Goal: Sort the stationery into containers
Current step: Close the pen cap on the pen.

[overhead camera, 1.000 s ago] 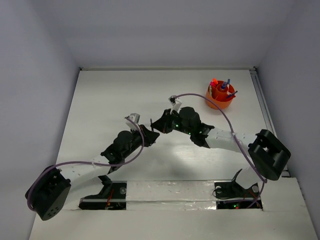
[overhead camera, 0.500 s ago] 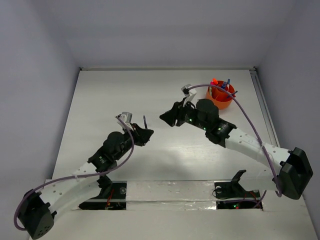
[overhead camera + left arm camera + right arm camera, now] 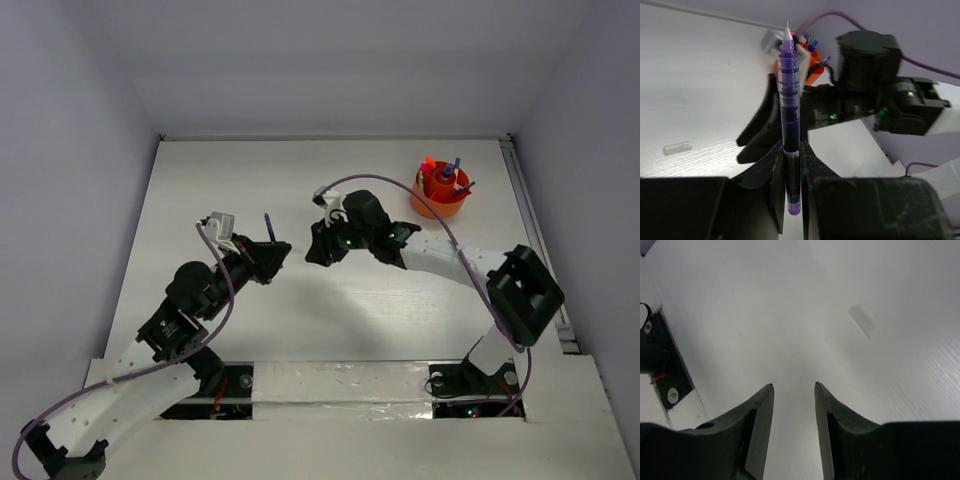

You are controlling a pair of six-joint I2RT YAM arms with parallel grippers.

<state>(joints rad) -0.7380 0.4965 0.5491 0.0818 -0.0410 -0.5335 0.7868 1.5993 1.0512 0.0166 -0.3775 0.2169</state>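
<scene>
From above, the white bench [image 3: 200,190] carries both arms reaching toward its middle. The left arm's fingers [image 3: 266,262] are closed on a dark purple pen [image 3: 269,227], which sticks up and away from them, off the bench. The right arm's fingers [image 3: 318,252] hang just to the right of the pen, pointing toward it; how far apart they are cannot be told from here. Well off to the right, near the far edge, stands the bright orange cup [image 3: 438,208] with several pens [image 3: 455,165] in it, blue and red ends showing above the rim

From the left wrist, the purple pen [image 3: 789,100] stands upright with its fine tip on top, its lower barrel clamped tightly between the two dark fingers [image 3: 774,185]. Behind it sits the black body of the right arm [image 3: 867,95], and past that a slice of the orange cup [image 3: 816,74]. A small clear piece [image 3: 677,148] lies flat on the bench [image 3: 700,90] to the left

From the right wrist, the two fingers [image 3: 760,415] are parted by a modest gap and hold nothing; only bare bench [image 3: 790,300] shows between them. A small pale translucent piece [image 3: 862,320] lies on the bench beyond, apart from the fingers
</scene>
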